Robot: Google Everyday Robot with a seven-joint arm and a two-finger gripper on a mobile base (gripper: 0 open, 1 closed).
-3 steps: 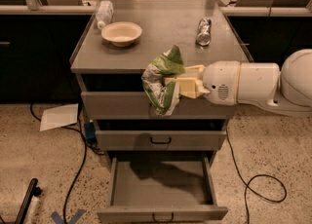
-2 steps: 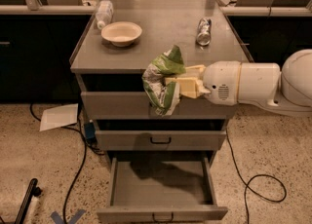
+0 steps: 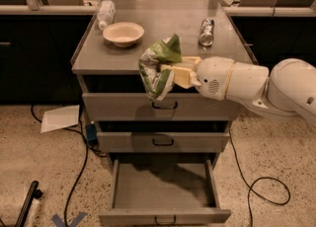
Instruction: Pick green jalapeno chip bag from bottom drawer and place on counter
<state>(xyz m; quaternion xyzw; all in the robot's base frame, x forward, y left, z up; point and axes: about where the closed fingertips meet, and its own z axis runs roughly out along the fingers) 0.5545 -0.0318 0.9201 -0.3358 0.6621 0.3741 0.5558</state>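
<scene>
Holding the chip bag (image 3: 150, 80) clamped tight, the gripper (image 3: 167, 73) hangs at the counter's (image 3: 163, 26) front edge, above the open, apparently empty bottom drawer (image 3: 163, 189); left to do: setting down, releasing.

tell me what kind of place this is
Probably a lab or workshop used for robot trials: a grey metal drawer cabinet, loose cables on a speckled floor, dark workbenches behind. The claw holds the green chip bag at the counter's front edge.
</scene>
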